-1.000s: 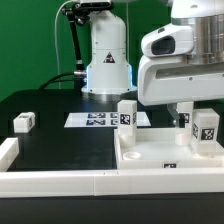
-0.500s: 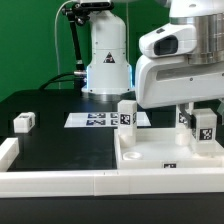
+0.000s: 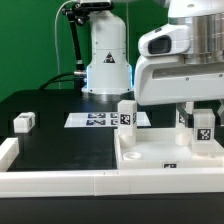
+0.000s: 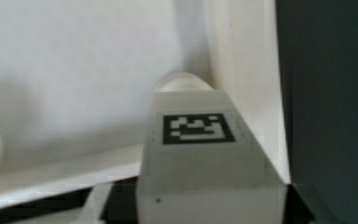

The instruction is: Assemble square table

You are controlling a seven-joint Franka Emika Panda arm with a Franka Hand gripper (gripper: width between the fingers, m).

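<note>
On the black table (image 3: 55, 140), toward the exterior view's right, you have item one: the square table slab (image 3: 165, 158), white, raised rim, lying flat against the front border rail (image 3: 60, 182). Item two: an upright leg (image 3: 127, 114), standing on the slab near its corner on the exterior view's left, tag facing the camera. Item three: the held leg (image 3: 204, 130), upright over the slab's far right part, under the arm's white wrist housing; the gripper (image 3: 201, 120) has its fingers closed on this leg's sides. You cannot tell whether its foot touches the slab. In the wrist view the held leg (image 4: 197, 150) fills the middle, one tag showing, with the slab's white surface (image 4: 69, 80) behind it. Item four: a loose leg (image 3: 24, 122), lying well apart on the exterior view's left. Item five: the marker board (image 3: 92, 120), flat on the table in front of the robot base (image 3: 106, 60).
</note>
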